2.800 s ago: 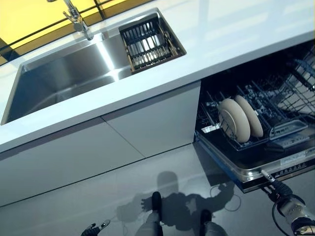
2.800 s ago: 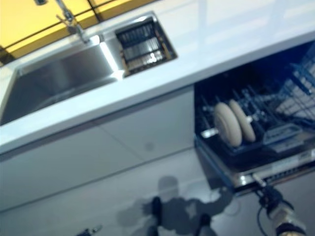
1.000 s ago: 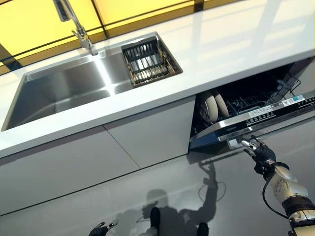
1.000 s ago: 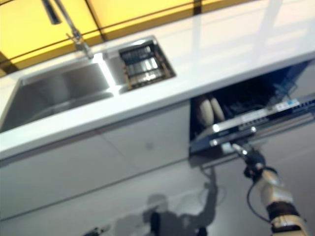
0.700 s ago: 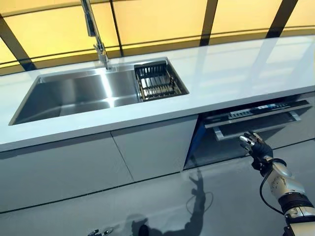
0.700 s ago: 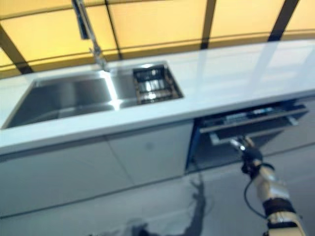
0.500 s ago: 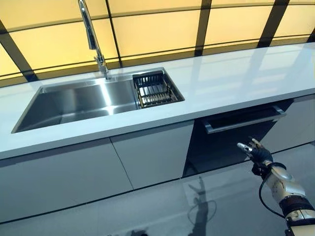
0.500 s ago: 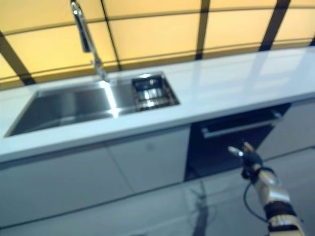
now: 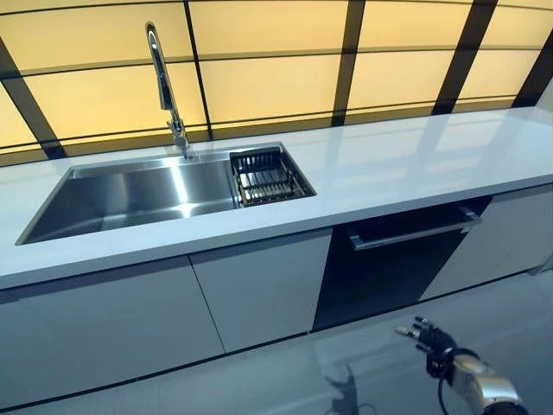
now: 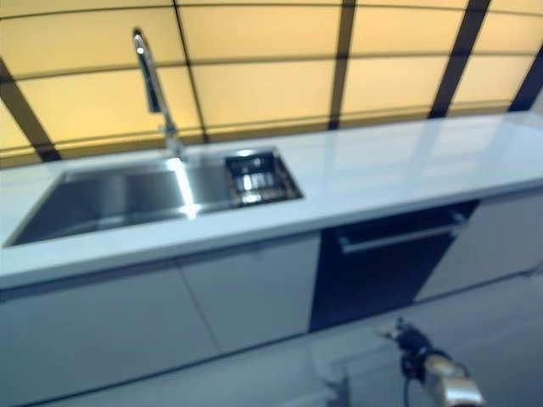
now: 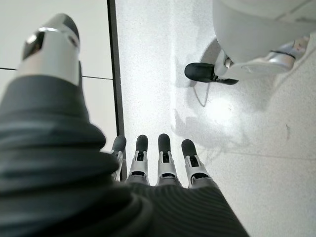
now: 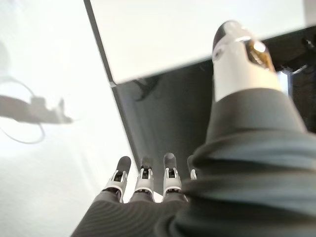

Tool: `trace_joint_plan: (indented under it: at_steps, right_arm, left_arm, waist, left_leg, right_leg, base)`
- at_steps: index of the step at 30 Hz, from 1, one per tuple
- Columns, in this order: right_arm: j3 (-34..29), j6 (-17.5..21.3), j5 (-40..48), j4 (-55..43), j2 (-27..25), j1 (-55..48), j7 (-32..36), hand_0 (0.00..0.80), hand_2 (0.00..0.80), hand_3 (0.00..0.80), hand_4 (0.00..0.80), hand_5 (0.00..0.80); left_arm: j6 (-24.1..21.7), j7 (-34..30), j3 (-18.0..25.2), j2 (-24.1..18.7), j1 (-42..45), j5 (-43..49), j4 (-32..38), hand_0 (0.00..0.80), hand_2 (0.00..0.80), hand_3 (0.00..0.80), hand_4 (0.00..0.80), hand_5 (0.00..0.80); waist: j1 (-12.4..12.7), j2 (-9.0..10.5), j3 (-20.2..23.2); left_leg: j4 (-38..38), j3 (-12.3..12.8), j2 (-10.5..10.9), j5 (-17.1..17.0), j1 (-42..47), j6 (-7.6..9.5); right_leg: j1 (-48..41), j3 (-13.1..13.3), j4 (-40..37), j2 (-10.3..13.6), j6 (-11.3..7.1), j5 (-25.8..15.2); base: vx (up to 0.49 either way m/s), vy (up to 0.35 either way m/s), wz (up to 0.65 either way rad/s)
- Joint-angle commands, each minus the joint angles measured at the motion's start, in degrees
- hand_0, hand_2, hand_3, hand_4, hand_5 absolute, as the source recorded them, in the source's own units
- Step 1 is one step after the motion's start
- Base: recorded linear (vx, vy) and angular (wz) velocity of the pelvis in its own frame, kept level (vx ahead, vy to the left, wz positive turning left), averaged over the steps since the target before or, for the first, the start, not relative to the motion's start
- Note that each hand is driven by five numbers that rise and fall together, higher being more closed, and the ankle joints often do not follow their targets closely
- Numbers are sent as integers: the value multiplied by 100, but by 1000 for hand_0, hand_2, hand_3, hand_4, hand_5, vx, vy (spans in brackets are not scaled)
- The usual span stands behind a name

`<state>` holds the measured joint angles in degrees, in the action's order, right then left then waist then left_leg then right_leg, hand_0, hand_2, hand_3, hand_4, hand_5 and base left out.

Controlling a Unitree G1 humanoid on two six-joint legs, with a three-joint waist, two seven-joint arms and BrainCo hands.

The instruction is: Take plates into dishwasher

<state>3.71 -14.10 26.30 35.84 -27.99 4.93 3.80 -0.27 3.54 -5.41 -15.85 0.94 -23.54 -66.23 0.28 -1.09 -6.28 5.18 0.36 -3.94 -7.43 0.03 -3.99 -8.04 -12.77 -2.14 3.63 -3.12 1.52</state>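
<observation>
Dishwasher shut under counter, at 4 o'clock from sink; no plates visible, presumably inside, door closed for wash. Right hand low at 5 o'clock, clear of door, fingers straight, empty. Left hand by floor, relaxed, empty, idle.

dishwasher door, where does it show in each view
Left eye view: dishwasher door, dark panel under the counter, right of centre.
Right eye view: same panel, right of centre.
Left wrist view: not in it.
Right wrist view: dark front past the right hand.
Shared landmark: sink, eye views only.
</observation>
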Motion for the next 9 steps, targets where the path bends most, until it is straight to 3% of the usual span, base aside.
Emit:
trace_joint_plan:
  at_steps: [1, 9]
  right_arm:
    - [262, 188, -56, -469, 189, 192, -8, 0, 0, 0, 0, 0]
    - [522, 379, -54, -957, 808, -261, 56, 0, 0, 0, 0, 0]
  left_arm:
    - [-42, 180, 168, -49, -297, -201, -261, 0, 0, 0, 0, 0]
    - [103, 163, 131, 150, -308, -179, -268, 0, 0, 0, 0, 0]
  waist:
    - [-59, 306, 76]
    - [-92, 356, 222]
  left_leg:
    - [-43, 407, 100, 396, 413, 91]
    - [-18, 376, 166, 441, 446, 152]
  right_leg:
    - [199, 441, -30, 130, -122, -348]
    - [229, 423, 5, 132, -161, -350]
  base:
    - [18, 59, -3]
    - [20, 50, 0]
